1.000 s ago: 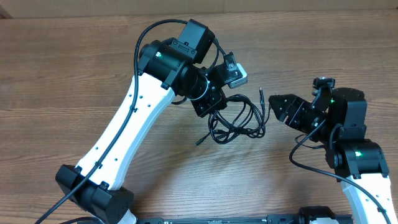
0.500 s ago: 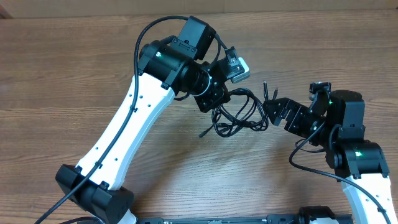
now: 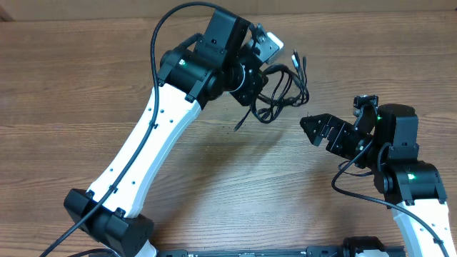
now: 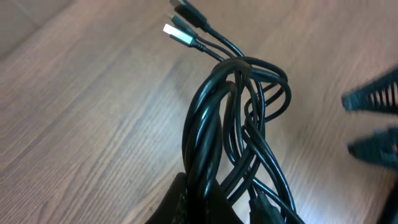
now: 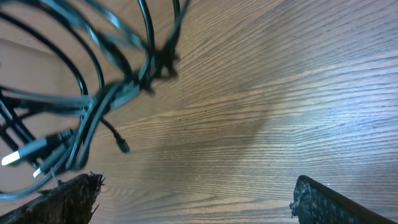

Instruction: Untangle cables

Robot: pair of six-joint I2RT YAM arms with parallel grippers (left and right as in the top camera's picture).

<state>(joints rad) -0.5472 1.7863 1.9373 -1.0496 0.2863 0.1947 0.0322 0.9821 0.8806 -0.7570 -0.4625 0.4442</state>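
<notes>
The cables [image 3: 283,95] are a knot of thin black loops, lifted off the table by my left gripper [image 3: 252,87], which is shut on one side of them. Three plug tips [image 3: 298,60] stick out toward the far side, and one loose end [image 3: 239,125] hangs down. From the left wrist, the cables [image 4: 239,118] run up out of my left gripper [image 4: 205,208], with silver and black plug tips [image 4: 181,29] at the top. My right gripper [image 3: 305,124] stands open just right of and below the bundle, touching nothing. In the right wrist view, the cables [image 5: 93,102] hang blurred at upper left, beyond the wide-apart fingers [image 5: 65,199].
The table [image 3: 86,86] is bare brown wood. The left arm [image 3: 153,135] crosses it from the near left edge to the middle, and the right arm's base [image 3: 407,178] sits at the near right. The right gripper's fingers [image 4: 373,99] show blurred at the left wrist view's right edge.
My left gripper has carried the cable bundle up and toward the far side, away from the right gripper. The right gripper's jaws have spread wider and it stayed roughly in place.
</notes>
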